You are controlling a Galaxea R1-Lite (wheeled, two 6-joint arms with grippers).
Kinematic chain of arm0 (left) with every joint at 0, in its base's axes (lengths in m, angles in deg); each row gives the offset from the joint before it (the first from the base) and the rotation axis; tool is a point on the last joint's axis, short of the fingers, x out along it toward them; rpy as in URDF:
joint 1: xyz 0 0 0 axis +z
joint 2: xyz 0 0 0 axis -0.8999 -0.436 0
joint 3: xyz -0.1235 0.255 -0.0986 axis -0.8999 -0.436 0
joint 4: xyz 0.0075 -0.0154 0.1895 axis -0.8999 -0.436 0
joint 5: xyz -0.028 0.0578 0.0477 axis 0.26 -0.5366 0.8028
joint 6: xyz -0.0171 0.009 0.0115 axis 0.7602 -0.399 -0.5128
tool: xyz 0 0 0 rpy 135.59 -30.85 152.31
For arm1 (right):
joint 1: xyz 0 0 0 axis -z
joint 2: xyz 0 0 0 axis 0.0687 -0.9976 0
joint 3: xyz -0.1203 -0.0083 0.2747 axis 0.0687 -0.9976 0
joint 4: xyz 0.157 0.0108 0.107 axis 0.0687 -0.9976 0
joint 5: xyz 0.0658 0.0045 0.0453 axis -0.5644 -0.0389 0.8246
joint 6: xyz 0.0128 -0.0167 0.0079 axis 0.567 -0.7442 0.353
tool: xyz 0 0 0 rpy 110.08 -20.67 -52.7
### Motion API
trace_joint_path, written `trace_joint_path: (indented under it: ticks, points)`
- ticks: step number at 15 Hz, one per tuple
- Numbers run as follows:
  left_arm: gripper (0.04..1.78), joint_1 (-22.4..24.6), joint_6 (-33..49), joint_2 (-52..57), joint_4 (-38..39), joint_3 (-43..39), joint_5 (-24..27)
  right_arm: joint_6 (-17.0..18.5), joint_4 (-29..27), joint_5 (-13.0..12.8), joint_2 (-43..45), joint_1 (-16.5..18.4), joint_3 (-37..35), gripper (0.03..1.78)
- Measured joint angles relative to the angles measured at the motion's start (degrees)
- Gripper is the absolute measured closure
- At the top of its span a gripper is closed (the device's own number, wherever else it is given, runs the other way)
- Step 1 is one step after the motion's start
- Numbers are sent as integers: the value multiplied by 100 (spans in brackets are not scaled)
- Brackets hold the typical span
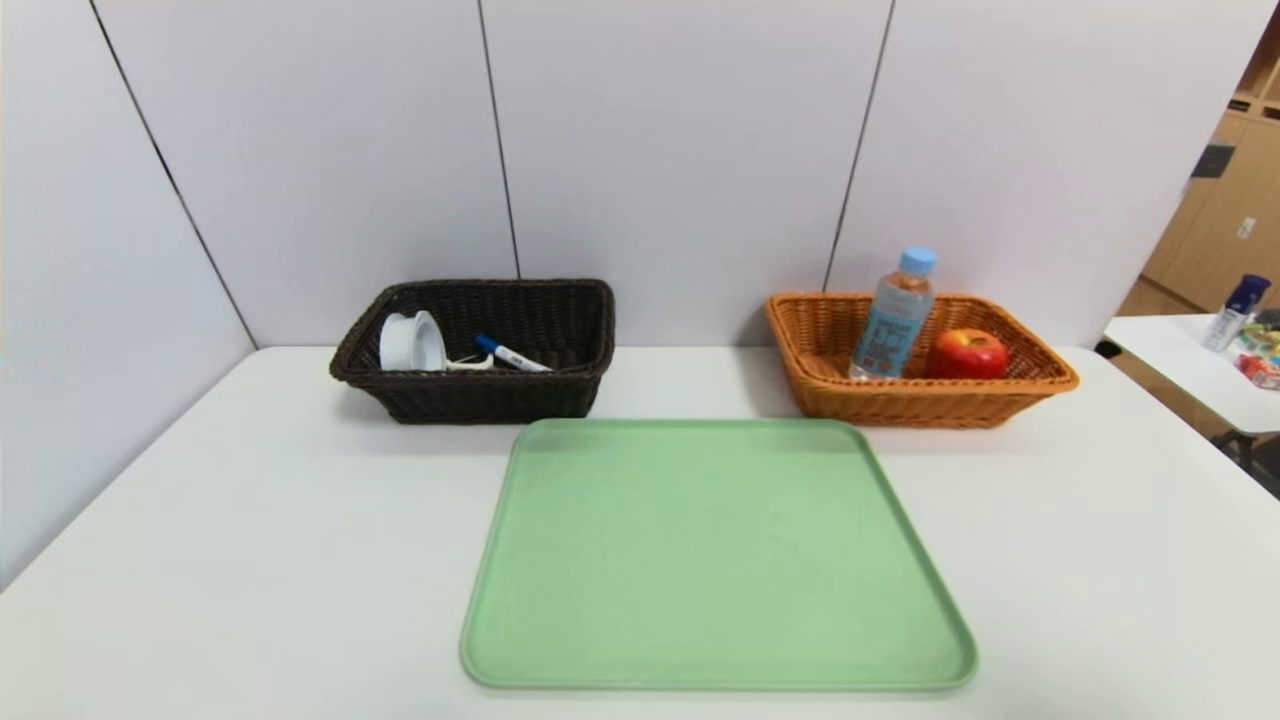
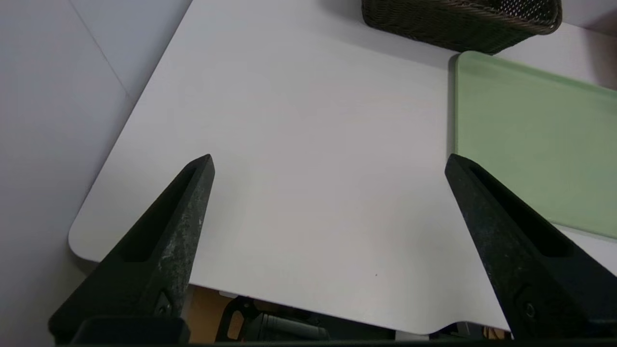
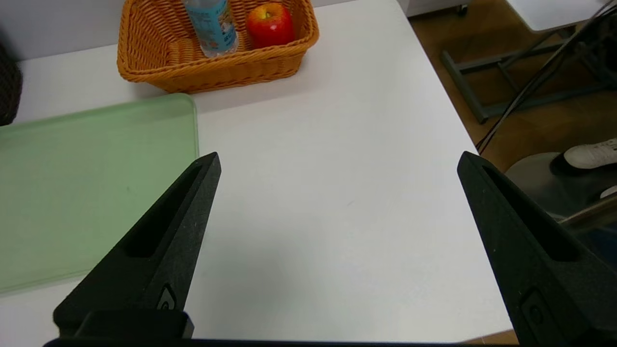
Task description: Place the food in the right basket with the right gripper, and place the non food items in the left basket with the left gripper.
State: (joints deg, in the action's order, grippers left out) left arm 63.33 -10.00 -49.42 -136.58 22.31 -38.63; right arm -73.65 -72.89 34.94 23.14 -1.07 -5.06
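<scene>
White table (image 1: pixel 250 520) fills most of the scene, and on its near middle lies a green tray (image 1: pixel 715 560) with nothing on it. At the far side, just beyond the tray's two far corners, stand the two baskets: the dark brown left basket (image 1: pixel 480 395) on the left and the orange-tan right basket (image 1: pixel 905 400) on the right.

In the right basket the drink bottle (image 1: pixel 893 315) leans at a slant, its capped top tilted to the right, and the red apple (image 1: pixel 967 354) sits just beside it on the right. In the left basket the tape roll (image 1: pixel 412 342) stands on its edge at the left end; the blue-capped marker (image 1: pixel 510 354) lies slanted near the middle, and a white part of the peeler (image 1: pixel 470 364) shows between them. I cannot make out the pen.

Both arms are drawn back to the near edge of the table and do not show from the head. The left gripper (image 2: pixel 328 164) hangs over the bare near-left part of the table, jaws spread wide and holding nothing; the left basket lies far ahead of it. The right gripper (image 3: pixel 337 161) hangs over the near-right part, also wide open with nothing between its fingers, and the right basket lies far ahead and a little to the left.

As I judge it, nothing is left on the tray to sort, so no item lies near either pair of jaws and the task looks finished.
</scene>
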Motion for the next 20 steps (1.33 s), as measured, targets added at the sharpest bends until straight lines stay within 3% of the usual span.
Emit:
trace_joint_path:
  ticks: [5, 9, 11, 13, 17, 19, 20]
  points:
    - [13, 95, -905, 1737, 355, -1268, 279, -317, 133, 113, 2141, 315, -1517, 12]
    - [13, 104, -1537, 2621, 1119, -2158, 588, -735, 240, 662, 3382, 463, -2220, 12]
    - [13, 104, -1826, 2853, 1740, -2619, 562, -1200, 640, 944, 3875, 494, -2639, 12]
    - [13, 106, -1929, 2960, 2204, -3015, 549, -1586, 1552, 1029, 4131, 503, -3232, 12]
    - [13, 106, -2102, 3021, 3291, -4096, 551, -2016, 4224, 1175, 4313, 508, -5374, 12]
    - [13, 104, -2138, 3023, 4103, -4829, 571, -2091, 5403, 1352, 4326, 511, -6471, 12]
    - [13, 106, -2152, 3023, 4536, -5231, 573, -1994, 5730, 1435, 4326, 511, -6850, 12]
